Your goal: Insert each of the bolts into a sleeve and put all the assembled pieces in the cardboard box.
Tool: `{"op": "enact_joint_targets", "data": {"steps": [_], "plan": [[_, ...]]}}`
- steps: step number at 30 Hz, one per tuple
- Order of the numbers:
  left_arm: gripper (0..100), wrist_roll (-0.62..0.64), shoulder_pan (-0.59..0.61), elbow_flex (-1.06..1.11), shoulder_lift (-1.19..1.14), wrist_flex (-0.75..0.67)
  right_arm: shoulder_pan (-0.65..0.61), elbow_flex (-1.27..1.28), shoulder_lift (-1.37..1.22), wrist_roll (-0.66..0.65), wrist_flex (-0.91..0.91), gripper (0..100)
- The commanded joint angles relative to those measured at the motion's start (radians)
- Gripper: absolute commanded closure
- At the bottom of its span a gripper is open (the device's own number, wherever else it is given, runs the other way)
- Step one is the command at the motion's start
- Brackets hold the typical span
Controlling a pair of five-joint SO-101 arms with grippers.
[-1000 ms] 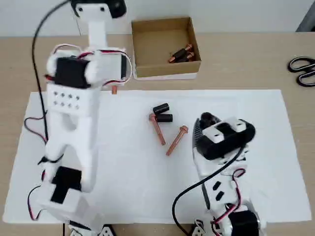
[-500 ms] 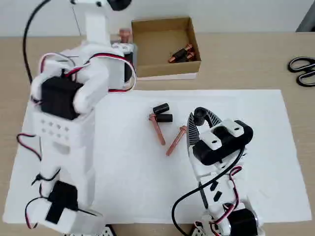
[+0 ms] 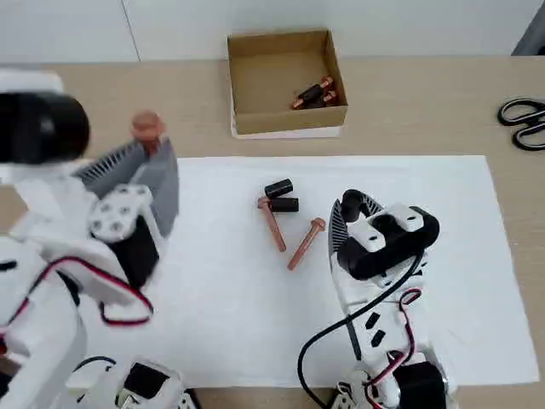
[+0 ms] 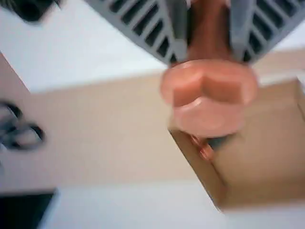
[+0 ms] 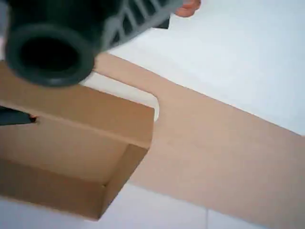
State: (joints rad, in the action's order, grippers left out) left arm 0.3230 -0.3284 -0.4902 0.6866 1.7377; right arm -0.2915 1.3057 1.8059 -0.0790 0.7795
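Right hand (image 3: 352,211), nearest, over the right part of the white sheet (image 3: 230,298): clenched on a black sleeve (image 3: 348,203), whose open bore faces the wrist camera (image 5: 47,52).

Left hand (image 3: 151,149), raised at the sheet's left edge: grasping a copper bolt (image 3: 148,126) by the shank, with the hex head clear of the fingers (image 4: 167,24).

Mid-sheet: first loose bolt (image 3: 272,223) and second loose bolt (image 3: 305,244) lie flat, near each other. Just beyond them are the nearer loose sleeve (image 3: 285,204), beside the first bolt's head, and the farther loose sleeve (image 3: 278,187).

Far side, on the bare table (image 3: 426,102): cardboard box (image 3: 289,119), open, with assembled pieces (image 3: 313,94) in its right half. Scissors (image 3: 524,123) lie at the table's right edge.
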Motion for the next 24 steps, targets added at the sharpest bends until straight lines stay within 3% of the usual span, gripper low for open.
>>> {"op": "enact_joint_targets", "data": {"steps": [1,11,19,24], "plan": [[99,0.011,-0.069,0.186,0.133,-0.048,-0.05,-0.043,0.008,-0.006,-0.004,99.5],[99,-0.101,-0.074,0.75,0.414,-0.126,-0.231,-0.035,0.008,-0.006,0.004,99.5],[99,-0.097,-0.014,1.099,0.517,-0.647,-0.246,-0.035,0.008,-0.006,0.005,99.5],[99,0.014,-0.018,1.293,0.517,-0.921,-0.243,-0.035,0.008,-0.006,0.031,99.5]]}}
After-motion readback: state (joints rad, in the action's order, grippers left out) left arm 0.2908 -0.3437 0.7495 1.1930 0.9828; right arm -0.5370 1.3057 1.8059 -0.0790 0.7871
